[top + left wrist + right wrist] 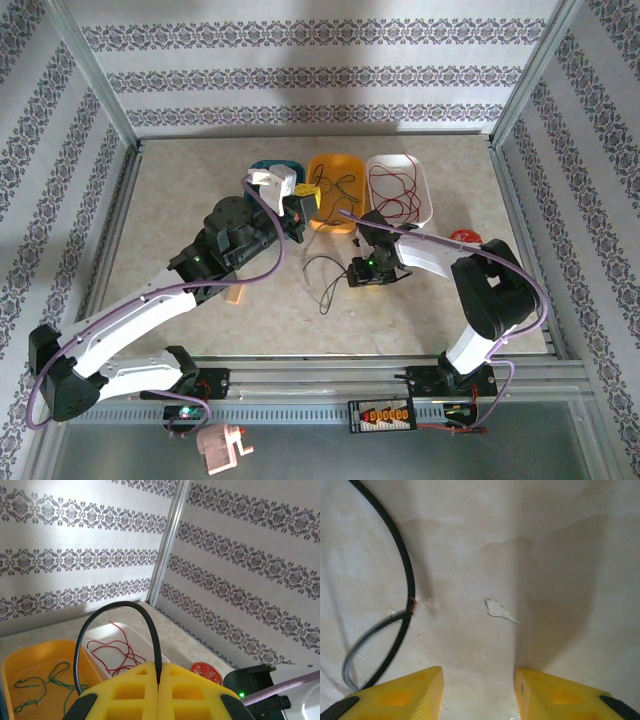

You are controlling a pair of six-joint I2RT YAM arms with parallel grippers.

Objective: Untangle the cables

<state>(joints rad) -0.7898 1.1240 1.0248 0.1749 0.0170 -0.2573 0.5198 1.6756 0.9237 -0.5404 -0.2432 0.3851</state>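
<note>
Two-arm workspace seen from above and from both wrists. My left end effector is raised at the far side of the surface, beside the orange bin; its yellow fingers are pressed together, pinching a black cable that rises from the seam between them, arches over and drops again on the left. Below it, a green cable lies in loose bends inside the orange bin, and a red cable lies coiled in the adjoining white bin. A small red roll sits on the surface just past the white bin. My right end effector points down near the middle of the surface, its fingers parted with only bare surface between them, gripping nothing. A black strand curves across the surface to the left of those fingers, apart from them; I cannot tell whether it belongs to the cable that my left end effector holds.
</note>
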